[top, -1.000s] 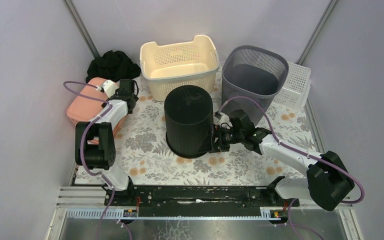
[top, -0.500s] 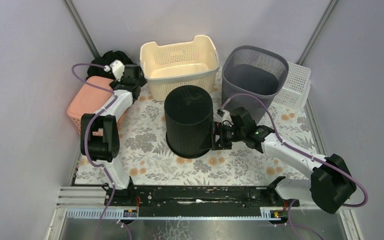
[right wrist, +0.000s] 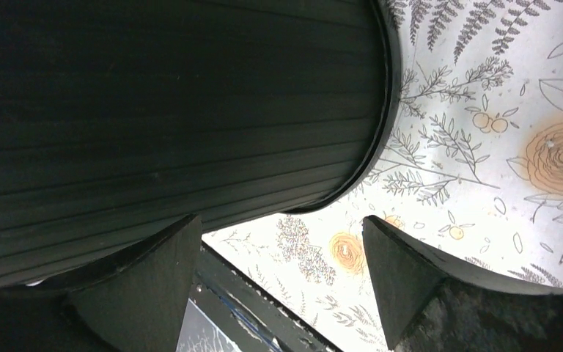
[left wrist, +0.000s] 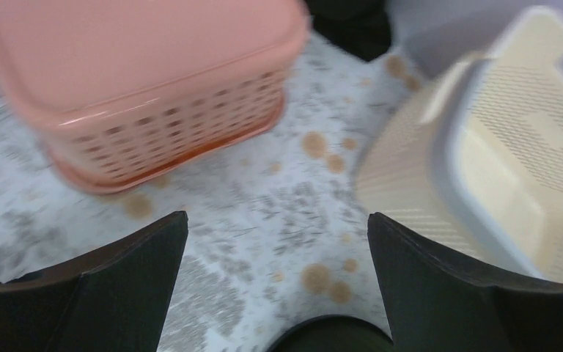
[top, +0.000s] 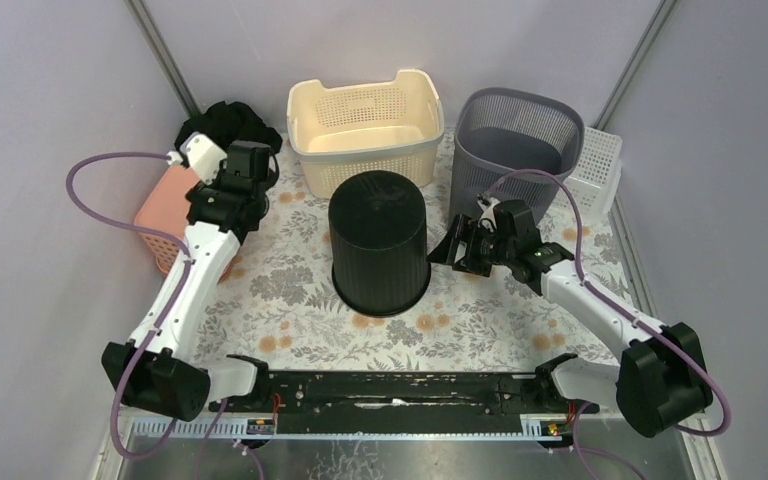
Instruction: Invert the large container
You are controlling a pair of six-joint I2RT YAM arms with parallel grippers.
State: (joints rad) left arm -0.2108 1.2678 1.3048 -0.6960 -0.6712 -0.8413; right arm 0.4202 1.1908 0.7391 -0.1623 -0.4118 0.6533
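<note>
The large container [top: 378, 240], a black ribbed bin, stands mid-table with its closed base up and its wider rim on the flowered cloth. My right gripper [top: 447, 252] hovers open just right of its lower wall, apart from it. In the right wrist view the container [right wrist: 176, 110] fills the upper left, and the right gripper [right wrist: 280, 220] has only cloth between its fingers. My left gripper [top: 260, 170] is open at the back left, well away from the container. In the left wrist view the left gripper [left wrist: 277, 217] holds nothing.
A pink basket [top: 165, 215] lies at the left edge with a black cloth [top: 222, 125] behind it. A cream basket [top: 365, 130], a grey mesh bin [top: 515, 150] and a white crate [top: 595, 165] line the back. Walls close in on both sides.
The right gripper has drawn back to the right, off the container's wall. The left arm has risen, its gripper now between the pink and cream baskets.
</note>
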